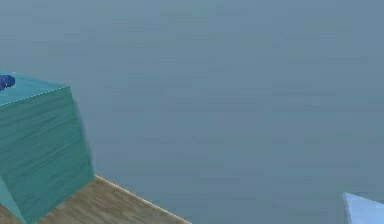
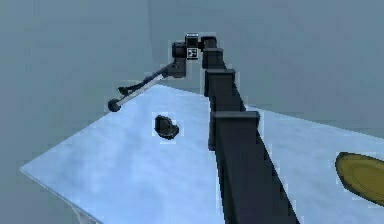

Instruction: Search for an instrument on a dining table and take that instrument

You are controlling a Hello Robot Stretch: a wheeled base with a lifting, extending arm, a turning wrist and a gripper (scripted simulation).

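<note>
Reach step, we judge. On the arm side view, the fingers [image 2: 140, 89] hang by the surface's [image 2: 100, 170] far edge. We can't tell their state; they hold nothing. A small dark thing [image 2: 165, 127], poss. the instrument, lies just beside, near that edge. Next: lower & align on it.

No lettering, numbers or signs can be read anywhere, neither on the teal block [image 1: 40, 150] nor the pale bench [image 2: 120, 170]. White squares [image 2: 191, 41] at the arm [image 2: 240, 140] tip (black-marked) seemingly carry patterns, not words.
</note>
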